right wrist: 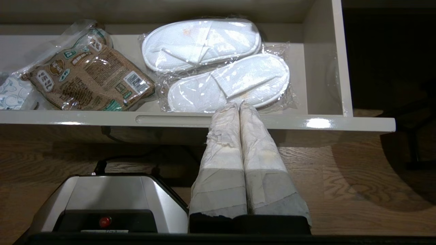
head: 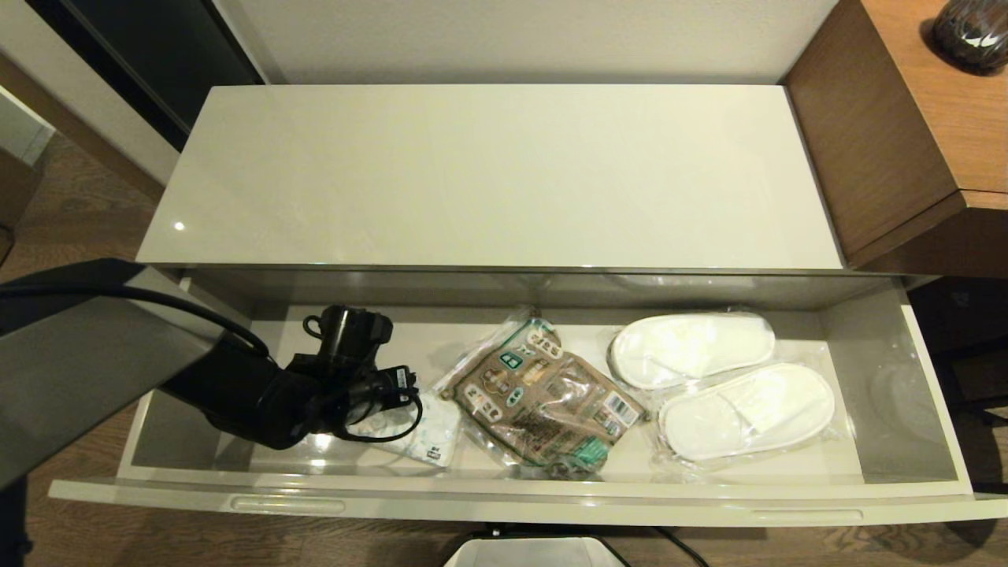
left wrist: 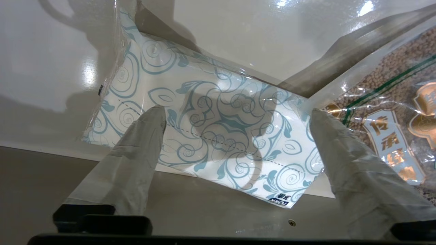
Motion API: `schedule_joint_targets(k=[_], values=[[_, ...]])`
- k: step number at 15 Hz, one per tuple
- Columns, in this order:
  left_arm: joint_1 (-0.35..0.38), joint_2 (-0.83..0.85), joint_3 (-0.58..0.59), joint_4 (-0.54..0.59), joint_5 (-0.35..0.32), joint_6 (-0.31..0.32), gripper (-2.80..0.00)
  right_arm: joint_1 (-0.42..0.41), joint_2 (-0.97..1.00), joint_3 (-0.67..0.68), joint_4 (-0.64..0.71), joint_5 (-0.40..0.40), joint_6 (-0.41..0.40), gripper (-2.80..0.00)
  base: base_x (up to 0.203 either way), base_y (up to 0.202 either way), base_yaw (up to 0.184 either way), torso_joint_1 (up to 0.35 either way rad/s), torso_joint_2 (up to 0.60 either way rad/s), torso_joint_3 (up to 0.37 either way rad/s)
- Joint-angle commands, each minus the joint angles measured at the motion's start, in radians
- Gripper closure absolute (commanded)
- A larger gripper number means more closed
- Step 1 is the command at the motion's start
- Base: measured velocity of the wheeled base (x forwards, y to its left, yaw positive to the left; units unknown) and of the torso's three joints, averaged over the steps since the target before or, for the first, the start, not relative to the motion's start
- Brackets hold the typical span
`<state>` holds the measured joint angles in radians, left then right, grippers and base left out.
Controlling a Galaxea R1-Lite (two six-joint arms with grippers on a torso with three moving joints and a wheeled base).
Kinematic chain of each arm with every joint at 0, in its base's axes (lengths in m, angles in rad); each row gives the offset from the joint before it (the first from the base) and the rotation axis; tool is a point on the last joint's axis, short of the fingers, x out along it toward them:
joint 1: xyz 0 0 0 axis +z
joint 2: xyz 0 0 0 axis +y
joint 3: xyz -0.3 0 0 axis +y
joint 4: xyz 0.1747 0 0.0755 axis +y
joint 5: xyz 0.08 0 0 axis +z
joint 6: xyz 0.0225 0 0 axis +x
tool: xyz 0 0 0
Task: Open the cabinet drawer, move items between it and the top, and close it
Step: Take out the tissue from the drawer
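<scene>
The cabinet drawer (head: 504,502) stands pulled out below the bare glossy top (head: 488,173). In it lie the wrapped white slippers (head: 720,382) on the right and a small white packet (head: 437,442) with blue swirls at the left. My left arm (head: 260,398) reaches into the drawer's left part. There my left gripper (left wrist: 235,110) is open, its fingers (left wrist: 143,143) spread to either side over the white packet (left wrist: 211,115), which rests on the drawer floor. My right gripper (right wrist: 239,103) is shut on nothing, low in front of the drawer's front panel (right wrist: 170,119), near the slippers (right wrist: 218,64).
A brown-and-green printed packet (head: 543,398) lies mid-drawer, its edge overlapping the white packet's right side. A brown wood-grain desk (head: 906,118) with a dark vase (head: 972,31) stands at the right. My own base (right wrist: 109,200) sits on the wooden floor before the drawer.
</scene>
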<state>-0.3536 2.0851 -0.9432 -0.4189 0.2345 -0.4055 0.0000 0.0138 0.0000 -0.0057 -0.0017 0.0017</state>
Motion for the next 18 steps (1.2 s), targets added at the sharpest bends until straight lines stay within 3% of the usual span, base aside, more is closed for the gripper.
schedule_joint_targets(k=[1, 3, 5, 8, 9, 14, 18], values=[[0.010, 0.006, -0.002, -0.007, -0.004, -0.005, -2.80, 0.000, 0.002, 0.002, 0.000, 0.000, 0.000, 0.00, 0.000, 0.000, 0.000, 0.000, 0.00, 0.000], [0.027, -0.001, -0.005, -0.006, -0.038, -0.035, -2.80, 0.000, 0.002, 0.002, 0.000, 0.000, 0.000, 0.00, 0.000, 0.000, 0.000, 0.000, 0.00, 0.000], [0.039, -0.008, -0.007, 0.007, -0.112, -0.113, -2.80, 0.000, 0.002, 0.002, 0.000, 0.000, 0.000, 0.00, 0.000, 0.000, 0.000, 0.000, 0.00, 0.000], [0.065, -0.003, -0.015, 0.010, -0.125, -0.133, -2.80, 0.000, 0.002, 0.002, 0.000, 0.000, 0.000, 0.00, 0.000, 0.000, 0.000, 0.000, 0.00, 0.000], [0.083, 0.001, -0.024, 0.015, -0.152, -0.167, -2.80, 0.000, 0.002, 0.002, 0.000, 0.000, 0.000, 0.00, 0.000, 0.000, 0.000, 0.000, 0.00, 0.000], [0.128, 0.012, -0.029, 0.017, -0.224, -0.214, -2.80, 0.000, 0.002, 0.002, 0.000, 0.000, 0.000, 0.00, 0.000, 0.000, 0.000, 0.000, 0.00, 0.000], [0.140, 0.035, -0.029, 0.013, -0.225, -0.214, -2.80, 0.000, 0.002, 0.002, 0.000, 0.000, 0.000, 0.00, 0.000, 0.000, 0.000, 0.000, 0.00, 0.000]])
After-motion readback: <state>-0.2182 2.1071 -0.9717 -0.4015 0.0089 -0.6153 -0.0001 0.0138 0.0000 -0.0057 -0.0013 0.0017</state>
